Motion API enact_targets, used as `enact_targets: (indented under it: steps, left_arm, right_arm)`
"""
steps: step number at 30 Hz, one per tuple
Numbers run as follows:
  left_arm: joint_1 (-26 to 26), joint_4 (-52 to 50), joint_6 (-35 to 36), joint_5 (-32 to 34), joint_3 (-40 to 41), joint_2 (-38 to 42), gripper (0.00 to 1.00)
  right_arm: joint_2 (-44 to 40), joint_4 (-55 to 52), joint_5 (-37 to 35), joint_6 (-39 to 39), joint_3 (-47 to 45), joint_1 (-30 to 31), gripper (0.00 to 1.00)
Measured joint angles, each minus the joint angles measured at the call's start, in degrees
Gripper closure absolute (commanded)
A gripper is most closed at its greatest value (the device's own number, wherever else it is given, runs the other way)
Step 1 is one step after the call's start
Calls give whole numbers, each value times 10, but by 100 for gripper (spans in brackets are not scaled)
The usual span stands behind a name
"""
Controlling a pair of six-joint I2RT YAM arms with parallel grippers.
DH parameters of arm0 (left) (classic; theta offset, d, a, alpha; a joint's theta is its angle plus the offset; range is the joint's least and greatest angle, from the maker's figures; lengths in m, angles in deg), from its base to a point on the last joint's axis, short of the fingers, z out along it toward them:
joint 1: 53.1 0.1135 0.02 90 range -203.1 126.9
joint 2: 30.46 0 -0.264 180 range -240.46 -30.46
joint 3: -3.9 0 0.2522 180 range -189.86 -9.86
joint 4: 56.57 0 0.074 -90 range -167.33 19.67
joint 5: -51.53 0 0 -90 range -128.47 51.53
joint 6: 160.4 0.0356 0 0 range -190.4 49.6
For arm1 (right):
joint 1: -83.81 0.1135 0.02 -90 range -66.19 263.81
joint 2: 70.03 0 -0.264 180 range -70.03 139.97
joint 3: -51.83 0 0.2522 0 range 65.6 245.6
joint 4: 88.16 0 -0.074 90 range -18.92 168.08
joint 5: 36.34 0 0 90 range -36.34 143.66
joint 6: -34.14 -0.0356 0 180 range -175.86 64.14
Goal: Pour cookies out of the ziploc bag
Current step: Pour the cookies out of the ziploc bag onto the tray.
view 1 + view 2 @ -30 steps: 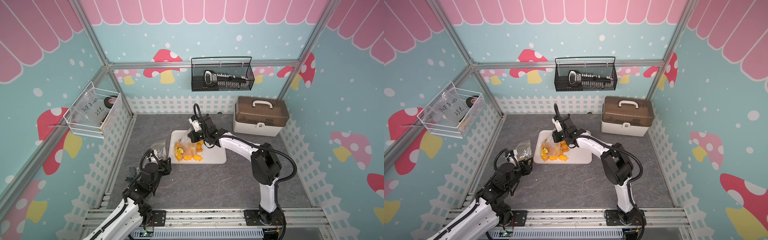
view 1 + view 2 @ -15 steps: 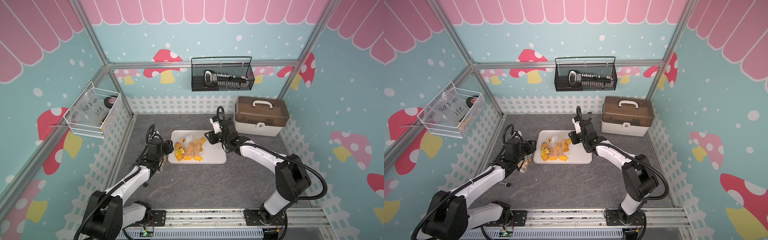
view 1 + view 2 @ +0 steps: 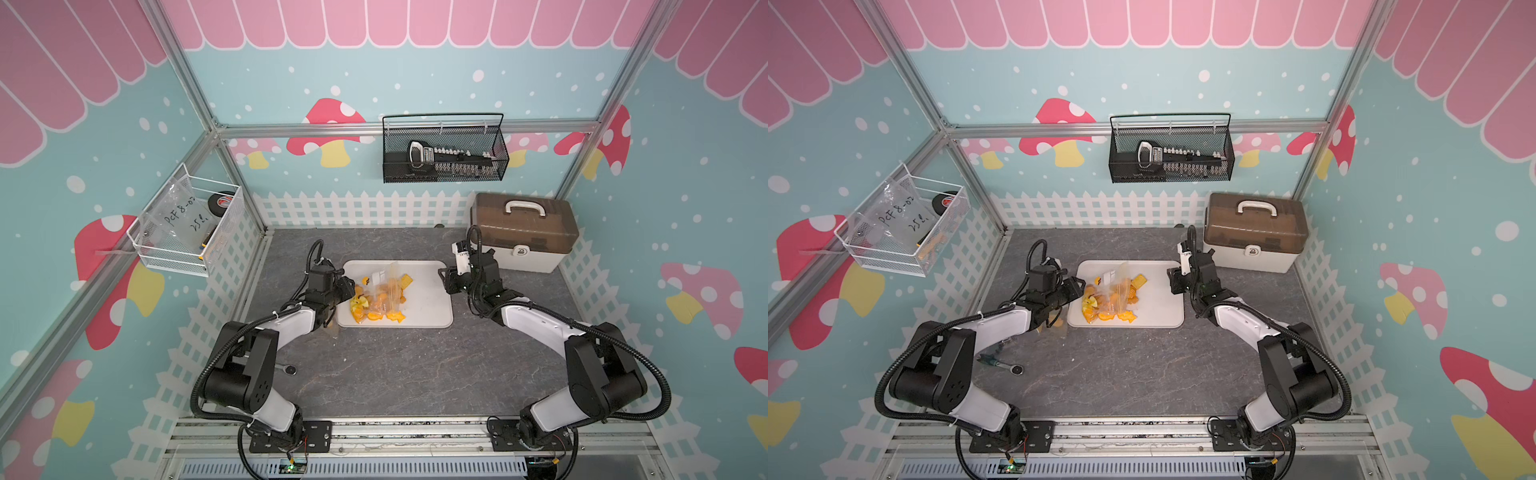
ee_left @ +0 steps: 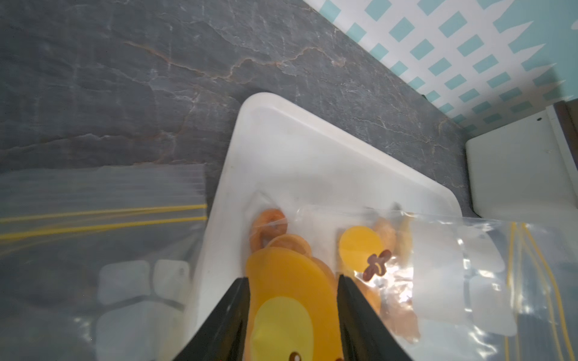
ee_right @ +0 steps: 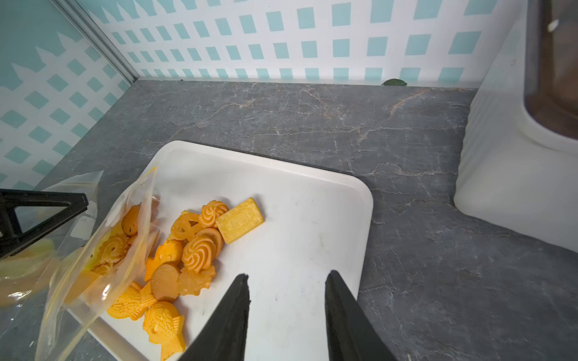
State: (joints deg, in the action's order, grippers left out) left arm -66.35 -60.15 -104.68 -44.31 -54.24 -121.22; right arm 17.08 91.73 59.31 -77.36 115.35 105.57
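With the right gripper [image 5: 287, 275] spread empty and the grasp of the left gripper [image 4: 293, 278] not discernible, cookies [image 4: 269, 226] just ahead of it may be scattered off the tray [image 5: 297, 225] if the ziploc bag [image 5: 103, 237] is snagged.

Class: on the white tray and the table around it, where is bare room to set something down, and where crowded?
Free: the white tray half between the cookies and the right gripper; the table between tray and fence, and in front of the tray. Crowded: the tray end by the left gripper, under cookies and ziploc bag.
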Motion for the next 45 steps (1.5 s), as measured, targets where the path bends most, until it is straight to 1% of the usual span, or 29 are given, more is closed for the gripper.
enact_targets:
  steps: [2, 5, 8, 10, 12, 14, 16, 19, 21, 23, 27, 32, 36, 39, 45]
  left_arm:
    - [-15, 1, 2, 5, -9, -2, 49]
    - [-47, 4, 13, 30, -11, 11, 49]
    - [-75, 4, 21, 52, -10, 38, 49]
    - [-81, 5, 22, 64, -7, 63, 49]
    - [-78, 7, 22, 74, -8, 78, 49]
    - [-70, 11, 19, 74, -7, 73, 49]
    - [-52, 37, 6, 58, 6, 58, 49]
    - [-5, 83, -24, 21, 52, 36, 49]
    - [24, 88, -38, 3, 71, 22, 49]
    - [33, 87, -43, -9, 75, 19, 48]
    - [30, 80, -40, -26, 67, 26, 46]
    - [31, 66, -37, -26, 53, 26, 46]
    - [30, 64, -38, -28, 43, -2, 46]
    - [24, 45, -35, -17, 30, -25, 46]
    - [-7, 17, -26, 10, -19, -60, 44]
  right_arm:
    - [-5, 3, 2, 0, -10, -9, 60]
    - [-11, 7, 6, 1, -21, -23, 60]
    - [-21, 8, 9, 3, -32, -34, 60]
    - [-28, 12, 13, 2, -39, -39, 60]
    - [-33, 20, 16, 1, -45, -43, 60]
    - [-33, 25, 19, 0, -46, -47, 60]
    - [-33, 30, 22, 0, -46, -49, 60]
    - [-33, 36, 27, -4, -46, -49, 61]
    - [-32, 40, 31, -9, -46, -49, 61]
    - [-28, 45, 36, -11, -46, -49, 61]
    - [-17, 47, 43, -13, -46, -49, 61]
    - [-12, 49, 45, -15, -46, -49, 61]
    - [-12, 49, 46, -15, -47, -49, 61]
    - [-9, 59, 53, -19, -47, -49, 61]
    - [-5, 69, 61, -24, -50, -49, 61]
